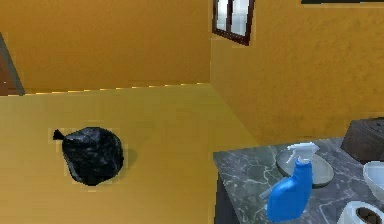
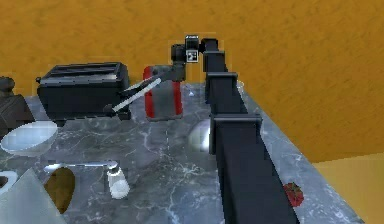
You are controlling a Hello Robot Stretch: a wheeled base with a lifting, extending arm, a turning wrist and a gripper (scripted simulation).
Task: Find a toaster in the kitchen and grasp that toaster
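At the marbled desk's (image 2: 165, 165) far side, the claw (image 2: 124, 106) shows just right of the black toaster (image 2: 84, 86), near a red object (image 2: 160, 98). I cannot tell its opening or whether it holds anything.

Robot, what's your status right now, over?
Fingers out by the toaster; can't tell if they hold anything. Toaster upright on the counter. Red thing right at the fingers.
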